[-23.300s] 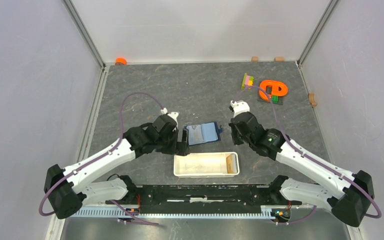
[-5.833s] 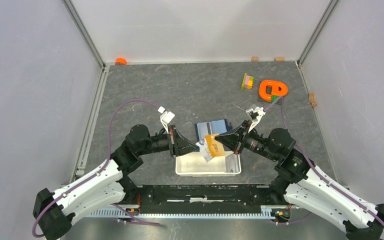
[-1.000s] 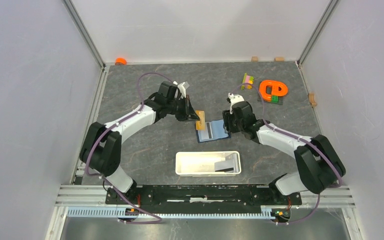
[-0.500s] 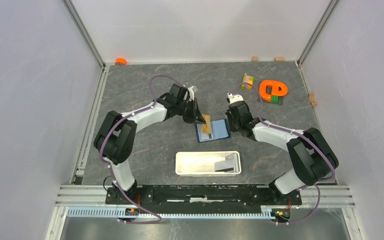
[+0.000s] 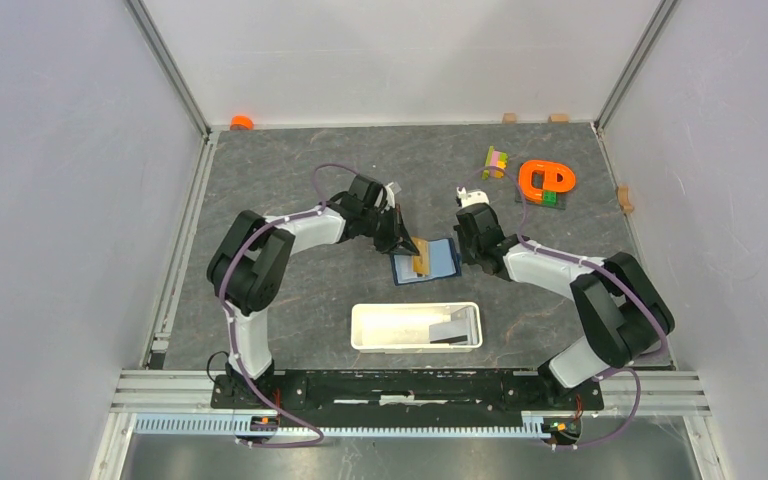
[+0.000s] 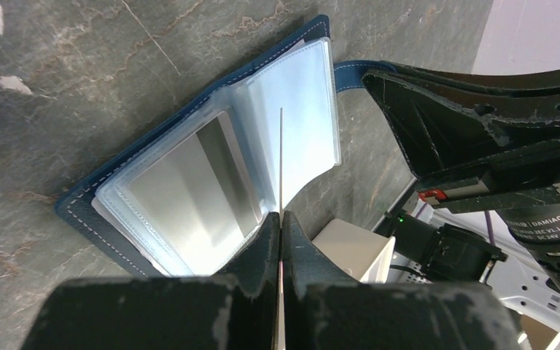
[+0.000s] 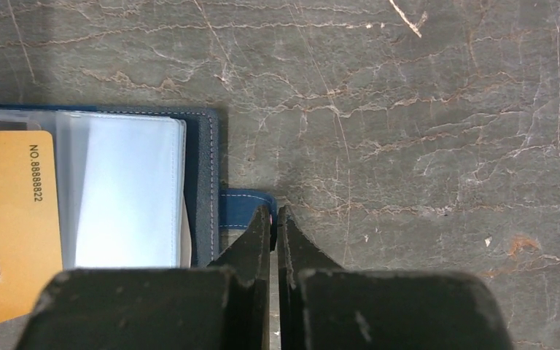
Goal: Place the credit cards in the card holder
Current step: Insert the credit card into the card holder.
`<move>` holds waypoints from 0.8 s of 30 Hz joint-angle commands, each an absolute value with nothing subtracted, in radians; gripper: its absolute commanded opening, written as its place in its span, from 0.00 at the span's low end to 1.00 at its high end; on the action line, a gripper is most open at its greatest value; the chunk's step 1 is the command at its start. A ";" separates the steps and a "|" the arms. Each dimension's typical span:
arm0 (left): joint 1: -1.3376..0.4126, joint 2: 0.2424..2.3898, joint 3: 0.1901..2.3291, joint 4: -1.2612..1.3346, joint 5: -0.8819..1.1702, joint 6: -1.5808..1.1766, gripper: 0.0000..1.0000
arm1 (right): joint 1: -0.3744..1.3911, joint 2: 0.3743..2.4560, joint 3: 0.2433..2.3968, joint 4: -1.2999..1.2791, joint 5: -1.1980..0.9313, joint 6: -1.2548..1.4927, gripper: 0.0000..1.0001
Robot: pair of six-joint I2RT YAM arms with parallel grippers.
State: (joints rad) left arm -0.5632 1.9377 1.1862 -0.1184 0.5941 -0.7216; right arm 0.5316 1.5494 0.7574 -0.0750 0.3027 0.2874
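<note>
Lying open on the grey marbled table (image 5: 290, 190), the navy card holder (image 5: 442, 258) showed clear plastic sleeves (image 6: 302, 102), its long axis left to right. The left gripper (image 6: 280, 219), jaws pressed together, pinched a thin gold card (image 7: 11, 219) on edge over them. The right gripper (image 7: 273, 215), closed tight, nipped the snap tab (image 7: 242, 209). A grey card (image 5: 450, 330) lay in the white tray (image 5: 360, 330).

Grey marbled table (image 5: 290, 180), open blue card holder (image 5: 445, 258), white tray (image 5: 355, 327), orange ring (image 5: 546, 178), coloured blocks (image 5: 496, 160)
</note>
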 commanded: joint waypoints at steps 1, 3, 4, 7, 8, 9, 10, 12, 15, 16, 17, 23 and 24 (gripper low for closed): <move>-0.567 1.966 1.205 -0.073 0.659 -0.787 0.02 | 0.528 1.560 0.793 -0.081 0.334 0.299 0.00; -0.568 1.972 1.198 -0.065 0.661 -0.796 0.02 | 0.528 1.562 0.793 -0.085 0.336 0.300 0.00; -0.567 1.973 1.195 -0.062 0.660 -0.800 0.02 | 0.528 1.562 0.793 -0.087 0.338 0.299 0.00; -0.566 1.979 1.187 -0.064 0.657 -0.815 0.02 | 0.528 1.564 0.796 -0.092 0.344 0.301 0.00; -0.567 1.979 1.180 -0.064 0.652 -0.818 0.02 | 0.528 1.564 0.796 -0.094 0.345 0.301 0.00; -0.566 1.980 1.176 -0.063 0.648 -0.822 0.02 | 0.527 1.566 0.796 -0.094 0.345 0.302 0.00; -0.565 1.980 1.169 -0.063 0.646 -0.824 0.02 | 0.528 1.567 0.797 -0.095 0.346 0.304 0.00; -0.565 1.977 1.157 -0.062 0.640 -0.828 0.02 | 0.526 1.567 0.798 -0.099 0.348 0.304 0.00; -0.563 1.965 1.133 -0.057 0.625 -0.831 0.02 | 0.525 1.567 0.798 -0.103 0.352 0.304 0.00; -0.562 1.964 1.127 -0.055 0.623 -0.833 0.02 | 0.526 1.567 0.798 -0.104 0.354 0.305 0.00; -0.560 1.961 1.122 -0.054 0.620 -0.833 0.02 | 0.525 1.566 0.798 -0.104 0.354 0.305 0.00; -0.558 1.976 1.127 -0.043 0.632 -0.833 0.02 | 0.526 1.570 0.799 -0.104 0.351 0.306 0.00; -0.557 1.980 1.127 -0.042 0.632 -0.833 0.02 | 0.525 1.571 0.799 -0.104 0.350 0.306 0.00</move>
State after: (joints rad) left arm -0.5625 1.9743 1.1263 -0.0608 0.6323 -0.8112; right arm 0.5293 1.5612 0.7631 -0.1040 0.3252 0.2943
